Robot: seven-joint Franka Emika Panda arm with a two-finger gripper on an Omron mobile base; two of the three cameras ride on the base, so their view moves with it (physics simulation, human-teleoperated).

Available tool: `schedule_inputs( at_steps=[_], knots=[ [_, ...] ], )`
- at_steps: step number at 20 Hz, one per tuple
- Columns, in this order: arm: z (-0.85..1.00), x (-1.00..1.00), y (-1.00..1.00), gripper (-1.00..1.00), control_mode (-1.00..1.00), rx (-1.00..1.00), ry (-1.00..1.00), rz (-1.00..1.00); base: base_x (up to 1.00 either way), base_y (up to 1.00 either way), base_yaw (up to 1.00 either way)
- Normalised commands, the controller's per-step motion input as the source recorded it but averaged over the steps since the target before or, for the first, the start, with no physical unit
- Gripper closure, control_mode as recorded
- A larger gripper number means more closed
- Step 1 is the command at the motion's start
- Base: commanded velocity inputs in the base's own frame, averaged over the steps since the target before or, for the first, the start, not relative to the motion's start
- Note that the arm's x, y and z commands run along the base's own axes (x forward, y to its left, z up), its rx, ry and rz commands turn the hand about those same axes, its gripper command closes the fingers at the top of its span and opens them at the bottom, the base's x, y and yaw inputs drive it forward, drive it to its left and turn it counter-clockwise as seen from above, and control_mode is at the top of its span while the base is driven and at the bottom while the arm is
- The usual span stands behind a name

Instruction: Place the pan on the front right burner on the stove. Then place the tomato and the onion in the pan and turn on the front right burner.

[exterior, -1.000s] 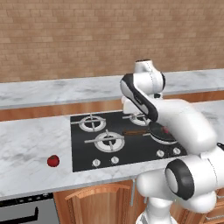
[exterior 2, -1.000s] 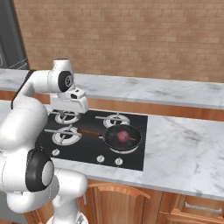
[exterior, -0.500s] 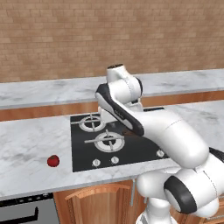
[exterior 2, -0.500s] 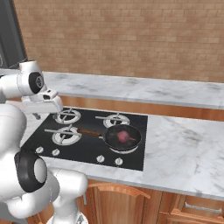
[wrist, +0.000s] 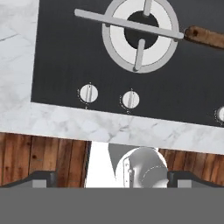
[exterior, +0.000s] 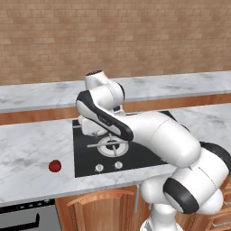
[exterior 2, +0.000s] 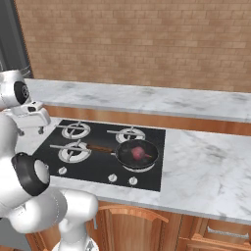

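Note:
The black pan rests on the stove over the front right burner, which it mostly hides. Its wooden handle points left, and the handle's tip reaches the hand view's top right. The pinkish-maroon onion lies inside the pan. The glossy red tomato sits on the marble counter left of the stove. My gripper hangs open and empty above the stove's front left corner, fingertips wide apart, looking down on the front left burner.
White knobs line the cooktop's front edge, another at the right. Marble counter stretches right of the stove, with a raised back ledge and a brick wall behind. Wooden cabinet fronts sit below.
My arm has swung left from above the pan to over the stove's front left corner. The gripper stays open. Pan, onion and tomato have not moved.

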Motion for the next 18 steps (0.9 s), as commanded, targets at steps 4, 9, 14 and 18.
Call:
schedule_inputs(
  at_steps=[4,9,14,18],
  knots=[
    [-0.12,-0.03,0.65,-1.0,-1.0,0.0,0.15,0.11,0.0,0.0,0.0],
    [-0.39,-0.06,0.54,-1.0,-1.0,0.0,0.12,0.1,0.0,0.0,0.0],
    [-0.45,-0.03,0.47,-1.0,-1.0,0.0,0.1,0.09,0.0,0.0,0.0],
    [-0.44,0.0,0.42,-1.0,-1.0,0.0,0.11,0.08,0.0,0.0,0.0]
  ],
)
